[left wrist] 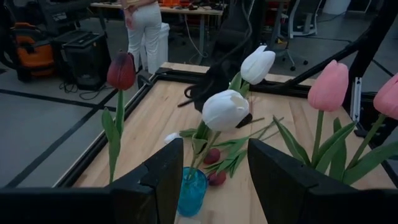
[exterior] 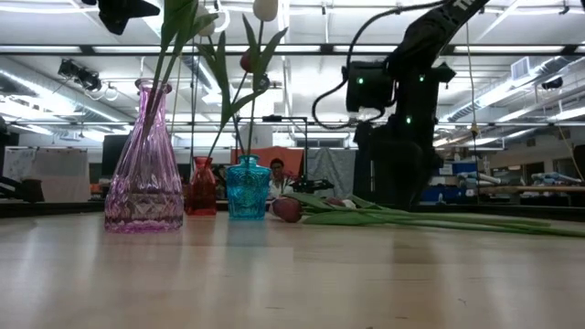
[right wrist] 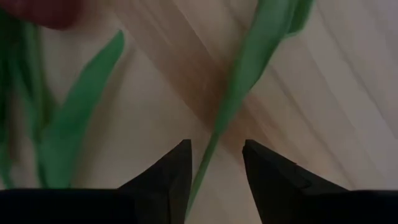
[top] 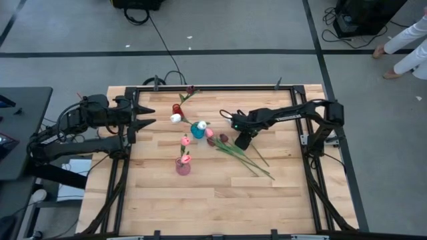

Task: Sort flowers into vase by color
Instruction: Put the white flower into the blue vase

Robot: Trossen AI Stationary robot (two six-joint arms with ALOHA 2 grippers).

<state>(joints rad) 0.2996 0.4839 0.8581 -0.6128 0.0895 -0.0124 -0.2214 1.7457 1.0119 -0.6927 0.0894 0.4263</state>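
Note:
Three small vases stand mid-table: a red vase (top: 177, 109) with a dark red tulip (left wrist: 121, 70), a blue vase (top: 198, 131) with white tulips (left wrist: 225, 110), and a pink vase (top: 183, 166) with pink tulips (left wrist: 328, 86). Several loose tulips (top: 243, 157) lie flat on the wood to the right of the vases, blooms toward the blue vase. My right gripper (right wrist: 214, 165) is open, pointing down over them, with one thin green stem (right wrist: 208, 158) running between its fingers. My left gripper (top: 148, 117) is open and waits left of the vases.
A black metal frame (top: 220, 88) runs round the wooden table. In the low view the loose tulips (exterior: 384, 217) lie in a low heap right of the blue vase (exterior: 248, 187). Bare wood (top: 220, 200) lies toward the near edge. A person (top: 407, 40) stands beyond the far right corner.

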